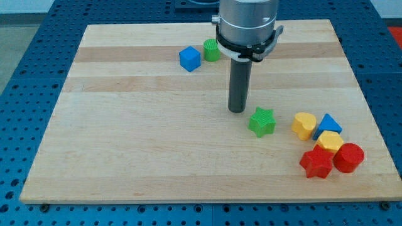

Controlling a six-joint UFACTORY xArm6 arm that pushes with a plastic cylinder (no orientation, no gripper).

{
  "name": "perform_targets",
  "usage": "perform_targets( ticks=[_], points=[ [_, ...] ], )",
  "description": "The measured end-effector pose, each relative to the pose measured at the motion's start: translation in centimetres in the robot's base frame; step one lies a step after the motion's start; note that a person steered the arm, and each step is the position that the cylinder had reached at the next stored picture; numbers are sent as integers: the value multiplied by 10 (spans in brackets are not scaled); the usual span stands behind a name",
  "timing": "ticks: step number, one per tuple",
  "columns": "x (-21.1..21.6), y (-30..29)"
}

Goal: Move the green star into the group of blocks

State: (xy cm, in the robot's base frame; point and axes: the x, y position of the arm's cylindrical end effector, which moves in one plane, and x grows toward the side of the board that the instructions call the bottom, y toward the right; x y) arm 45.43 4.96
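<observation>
The green star [262,121] lies right of the board's middle. My tip [237,110] rests on the board just to the star's upper left, a small gap away. The group of blocks sits at the view's lower right: a yellow heart [304,125], a blue triangle [328,124], a yellow hexagon [329,142], a red star [316,163] and a red cylinder [348,157]. The yellow heart is the group's nearest block to the green star, a short gap to its right.
A blue cube [190,59] and a green cylinder [211,49] stand together near the view's top, left of the rod. The wooden board [125,138] lies on a blue perforated table [25,75].
</observation>
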Motion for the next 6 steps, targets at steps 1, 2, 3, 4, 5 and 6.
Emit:
perform_targets(
  ticks=[1, 2, 3, 4, 5, 6],
  points=[
    [3, 0],
    [6, 0],
    [13, 8],
    [19, 17],
    [26, 23],
    [42, 32]
  ],
)
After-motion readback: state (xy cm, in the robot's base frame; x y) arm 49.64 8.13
